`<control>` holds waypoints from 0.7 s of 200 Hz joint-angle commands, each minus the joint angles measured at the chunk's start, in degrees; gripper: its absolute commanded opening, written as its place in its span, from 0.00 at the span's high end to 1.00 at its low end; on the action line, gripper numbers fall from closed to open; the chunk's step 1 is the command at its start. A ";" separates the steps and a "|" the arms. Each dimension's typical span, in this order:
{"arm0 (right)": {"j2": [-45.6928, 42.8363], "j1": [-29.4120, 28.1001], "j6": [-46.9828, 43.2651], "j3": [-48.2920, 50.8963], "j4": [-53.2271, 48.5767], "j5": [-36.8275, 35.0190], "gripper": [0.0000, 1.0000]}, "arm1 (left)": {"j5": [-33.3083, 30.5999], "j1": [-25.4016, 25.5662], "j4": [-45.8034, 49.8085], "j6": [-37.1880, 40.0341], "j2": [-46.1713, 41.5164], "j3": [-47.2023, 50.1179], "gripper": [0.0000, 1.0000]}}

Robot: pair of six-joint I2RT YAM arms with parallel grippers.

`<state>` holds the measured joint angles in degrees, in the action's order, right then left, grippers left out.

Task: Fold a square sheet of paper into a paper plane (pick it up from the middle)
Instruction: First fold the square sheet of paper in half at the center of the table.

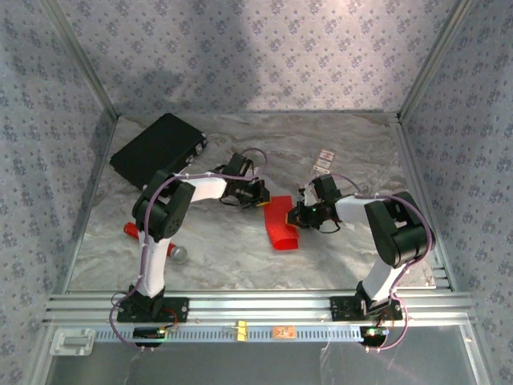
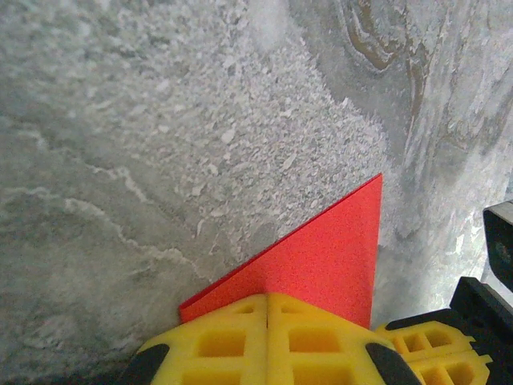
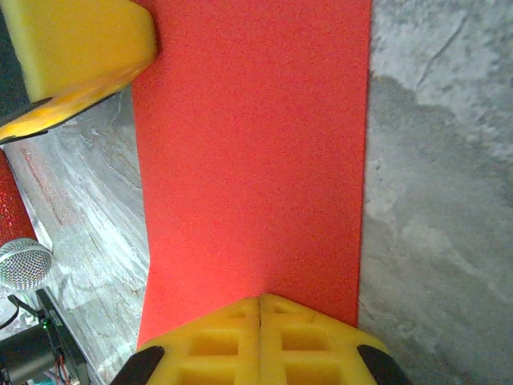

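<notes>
Since the left tool (image 2: 267,305) and right tool (image 3: 260,305) both clamp the thin, floppy sheet of paper (image 1: 280,228), its creased edges likely grip best.

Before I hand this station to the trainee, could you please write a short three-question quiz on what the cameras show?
1. True or false: the left gripper stands open.
2. What do the left gripper and the right gripper both pinch? A) a blue cup B) the red paper C) a sponge
3. Fill in: in the top view, the black case lies at the far ____ side.

Key: 1 false, its fingers are pressed together; 2 B; 3 left.
</notes>
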<state>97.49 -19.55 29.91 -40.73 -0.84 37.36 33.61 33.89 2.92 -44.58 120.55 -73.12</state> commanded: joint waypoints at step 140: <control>1.47 0.81 -1.44 2.88 -5.45 -5.55 1.00 | -11.33 -3.72 4.82 -2.34 -1.27 -4.25 1.00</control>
<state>97.49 -19.46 29.47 -40.60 -0.58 37.52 29.47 31.53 5.48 -46.37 121.40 -76.36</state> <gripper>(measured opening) 0.051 0.052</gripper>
